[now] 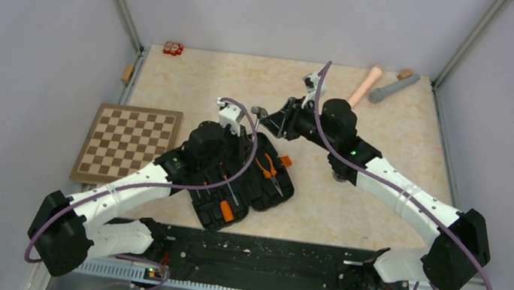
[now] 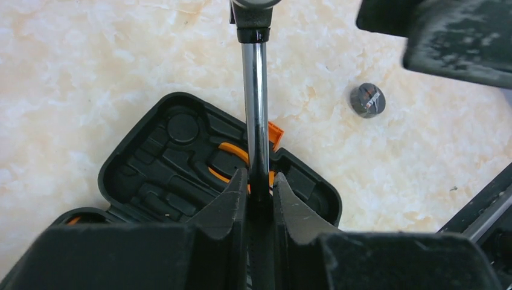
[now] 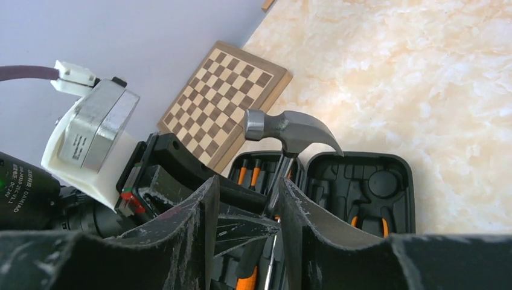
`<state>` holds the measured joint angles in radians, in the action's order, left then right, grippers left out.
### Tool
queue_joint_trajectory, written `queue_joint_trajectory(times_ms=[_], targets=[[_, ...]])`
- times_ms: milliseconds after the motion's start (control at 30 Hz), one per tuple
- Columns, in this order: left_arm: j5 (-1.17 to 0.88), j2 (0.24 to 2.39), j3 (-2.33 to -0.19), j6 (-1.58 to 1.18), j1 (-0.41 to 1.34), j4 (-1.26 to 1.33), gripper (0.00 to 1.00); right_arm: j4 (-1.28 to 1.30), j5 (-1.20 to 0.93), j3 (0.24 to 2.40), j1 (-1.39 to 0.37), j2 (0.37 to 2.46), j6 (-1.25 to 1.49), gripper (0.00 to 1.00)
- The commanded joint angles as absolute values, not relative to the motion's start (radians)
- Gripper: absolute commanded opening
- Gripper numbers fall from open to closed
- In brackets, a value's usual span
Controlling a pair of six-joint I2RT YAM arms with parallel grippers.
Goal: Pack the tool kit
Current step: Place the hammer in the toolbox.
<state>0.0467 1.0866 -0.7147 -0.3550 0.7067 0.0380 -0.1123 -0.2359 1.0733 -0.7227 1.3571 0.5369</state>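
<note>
The tool kit's black case (image 1: pixel 270 192) lies open in mid-table, with orange-handled pliers (image 1: pixel 269 169) in its right half and screwdrivers (image 1: pixel 227 201) in its left half. Above the case, my left gripper (image 2: pixel 259 175) is shut on the black handle of a hammer (image 2: pixel 255 90). Its chrome shaft points away from me and its steel head (image 3: pixel 290 130) is uppermost. My right gripper (image 3: pixel 249 181) is open just to the right of that head. The shaft is outside its gap, beyond the fingertips. In the top view both grippers meet over the case's far edge, left (image 1: pixel 242 124) and right (image 1: pixel 272 122).
A brown chessboard (image 1: pixel 129 142) lies left of the case. A pink cylinder (image 1: pixel 365 86) and a grey cylinder (image 1: pixel 392 88) lie at the far right. A small red item (image 1: pixel 173 48) sits at the far left edge. A small grey disc (image 2: pixel 367 100) rests on the table to the right of the case.
</note>
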Motion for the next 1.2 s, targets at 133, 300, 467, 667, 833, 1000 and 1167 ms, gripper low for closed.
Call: queue_joint_trajectory(times_ms=[133, 300, 467, 667, 833, 1000, 1167], targets=[[0.14, 1.114, -0.673, -0.586, 0.703, 0.225, 0.0, -0.093, -0.301, 1.068, -0.694, 1.373, 0.507, 0.42], [0.165, 1.123, -0.656, -0.643, 0.7, 0.258, 0.0, -0.057, -0.294, 1.067, -0.693, 1.392, 0.495, 0.42], [0.2, 1.112, -0.629, -0.715, 0.681, 0.248, 0.0, -0.002, -0.238, 1.081, -0.693, 1.395, 0.465, 0.42], [0.198, 1.103, -0.587, -0.808, 0.662, 0.278, 0.0, 0.018, -0.232, 1.087, -0.693, 1.402, 0.46, 0.42], [0.185, 1.107, -0.584, -0.817, 0.661, 0.299, 0.0, 0.038, -0.257, 1.096, -0.692, 1.417, 0.461, 0.42], [0.137, 1.089, -0.595, -0.623, 0.661, 0.313, 0.0, 0.066, -0.236, 1.111, -0.69, 1.399, 0.434, 0.42], [0.082, 1.016, -0.621, -0.27, 0.662, 0.299, 0.01, 0.134, -0.218, 1.145, -0.632, 1.352, 0.396, 0.43]])
